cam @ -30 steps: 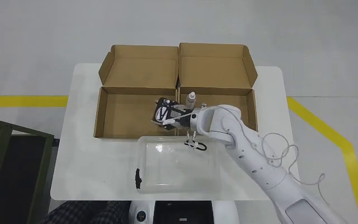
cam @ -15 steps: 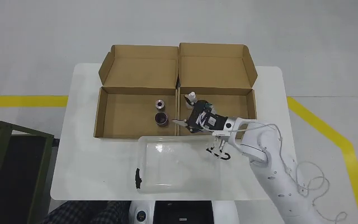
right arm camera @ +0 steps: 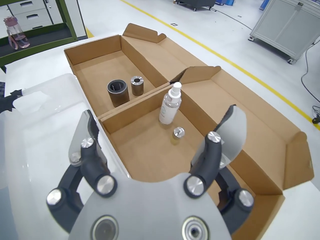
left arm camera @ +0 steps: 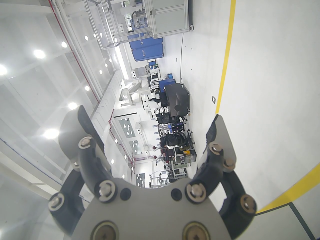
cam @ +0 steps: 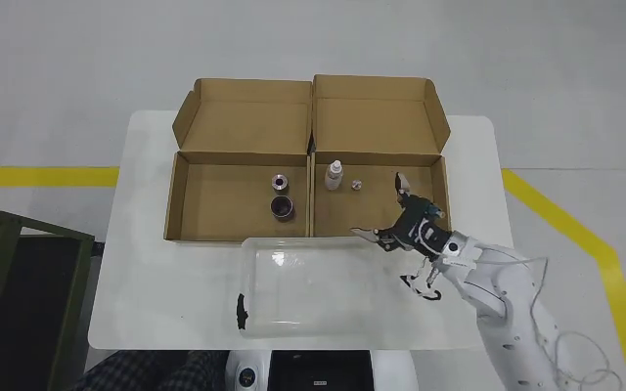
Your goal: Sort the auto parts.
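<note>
**Step:** between picks, we judge. Right claw released, holding nothing, above the right box, at 4 o'clock of bottle and cap. Sleeves stand in the left box. Left claw released too. **Next:** check the bin at 6 o'clock for a further part.

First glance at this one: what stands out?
On the table, the open left box holds two dark cylinders, and the right box a white bottle and a small silver part. The right gripper hangs open over the right box's near edge, by a clear tub.
</note>
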### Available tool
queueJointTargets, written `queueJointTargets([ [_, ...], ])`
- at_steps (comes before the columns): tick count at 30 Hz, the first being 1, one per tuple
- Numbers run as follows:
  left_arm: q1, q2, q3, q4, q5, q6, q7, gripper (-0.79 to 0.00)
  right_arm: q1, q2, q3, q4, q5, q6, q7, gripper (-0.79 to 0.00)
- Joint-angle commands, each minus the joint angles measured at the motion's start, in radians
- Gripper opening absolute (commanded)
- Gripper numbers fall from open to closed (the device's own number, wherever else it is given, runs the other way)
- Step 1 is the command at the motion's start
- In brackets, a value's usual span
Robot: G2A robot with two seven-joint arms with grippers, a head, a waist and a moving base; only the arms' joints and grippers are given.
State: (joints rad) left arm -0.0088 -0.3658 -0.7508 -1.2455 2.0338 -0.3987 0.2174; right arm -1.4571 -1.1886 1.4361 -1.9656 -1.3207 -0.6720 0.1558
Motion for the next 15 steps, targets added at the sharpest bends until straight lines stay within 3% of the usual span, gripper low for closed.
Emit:
queueJointTargets([
  [1,0.000,0.000,0.000,0.000,0.000,0.000,0.000,0.000,-0.030,0.004,0.031,-0.006,-0.008,0.004,-0.029,0.000],
  [15,0.000,0.000,0.000,0.000,0.000,0.000,0.000,0.000,-0.219,0.027,0.234,-0.032,-0.055,0.028,-0.245,0.000],
])
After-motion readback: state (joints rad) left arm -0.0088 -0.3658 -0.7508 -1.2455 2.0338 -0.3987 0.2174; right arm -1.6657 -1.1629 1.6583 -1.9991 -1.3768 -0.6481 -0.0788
